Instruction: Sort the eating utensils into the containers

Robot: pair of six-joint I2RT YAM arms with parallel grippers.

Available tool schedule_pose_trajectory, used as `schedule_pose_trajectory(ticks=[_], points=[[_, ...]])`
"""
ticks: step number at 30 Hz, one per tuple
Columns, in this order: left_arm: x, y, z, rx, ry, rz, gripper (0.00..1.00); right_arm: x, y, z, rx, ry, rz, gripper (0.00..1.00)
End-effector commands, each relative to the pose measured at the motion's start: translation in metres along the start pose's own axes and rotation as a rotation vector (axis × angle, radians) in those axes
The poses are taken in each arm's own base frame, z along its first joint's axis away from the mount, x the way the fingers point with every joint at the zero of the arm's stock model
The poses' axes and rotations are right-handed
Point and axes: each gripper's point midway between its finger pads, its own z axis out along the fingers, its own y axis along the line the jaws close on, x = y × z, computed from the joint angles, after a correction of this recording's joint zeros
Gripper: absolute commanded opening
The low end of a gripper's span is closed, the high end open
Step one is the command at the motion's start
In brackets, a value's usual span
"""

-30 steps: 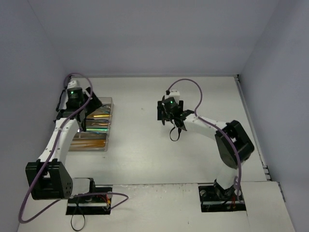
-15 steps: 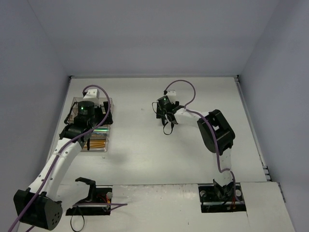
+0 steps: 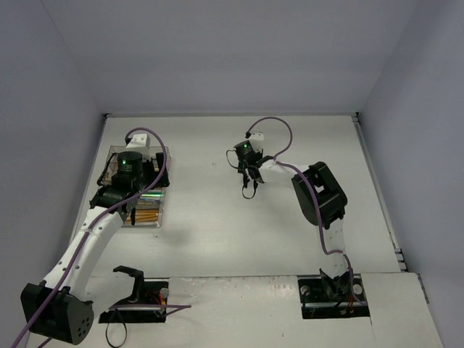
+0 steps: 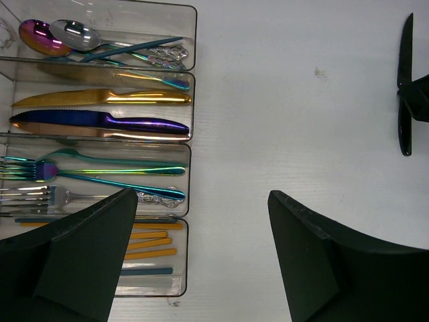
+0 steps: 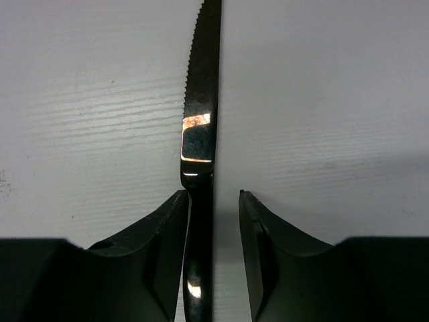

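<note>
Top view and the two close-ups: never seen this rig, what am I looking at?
Two white-and-black robot arms stand at a white table. The top view looks down from above; each close-up comes from a camera on one wrist. The left pincer is open and empty above a clear plastic four-compartment tray that holds metal spoons, knives, forks and chopsticks. The right pincer straddles the handle of a black serrated knife lying on the table; a gap shows on one side, so no grip yet.
</note>
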Motion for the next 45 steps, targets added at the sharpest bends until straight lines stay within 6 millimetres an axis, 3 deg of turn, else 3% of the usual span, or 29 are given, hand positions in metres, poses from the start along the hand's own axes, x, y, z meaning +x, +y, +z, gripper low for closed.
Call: schedule_pose_trajectory(ticks=[1, 7, 12, 15, 17, 25, 30, 35, 45], points=[[-0.020, -0.006, -0.003, 0.021, -0.058, -0.001, 0.76, 0.006, -0.001, 0.009, 0.010, 0.023, 0.005, 0.28], [-0.020, -0.010, -0.003, 0.044, -0.055, -0.001, 0.76, 0.018, 0.006, 0.013, -0.035, 0.064, -0.036, 0.01], [-0.017, -0.027, -0.003, 0.136, -0.034, -0.013, 0.76, 0.017, 0.019, -0.003, -0.139, 0.083, -0.083, 0.00], [-0.018, -0.044, -0.002, 0.217, -0.013, -0.056, 0.76, 0.022, 0.029, -0.029, -0.255, 0.083, -0.143, 0.00], [-0.022, -0.059, -0.004, 0.285, 0.000, -0.086, 0.77, 0.009, 0.038, -0.056, -0.346, 0.033, -0.186, 0.00], [-0.040, -0.122, -0.016, 0.592, 0.049, -0.241, 0.76, 0.000, 0.083, -0.157, -0.662, -0.107, -0.388, 0.00], [-0.035, -0.151, -0.012, 0.681, 0.090, -0.284, 0.76, -0.001, 0.105, -0.205, -0.795, -0.163, -0.393, 0.00], [-0.027, -0.162, -0.003, 0.677, 0.118, -0.318, 0.76, -0.014, 0.114, -0.233, -0.870, -0.215, -0.354, 0.00], [-0.022, -0.173, 0.008, 0.673, 0.130, -0.382, 0.75, -0.027, 0.121, -0.254, -0.930, -0.260, -0.298, 0.00]])
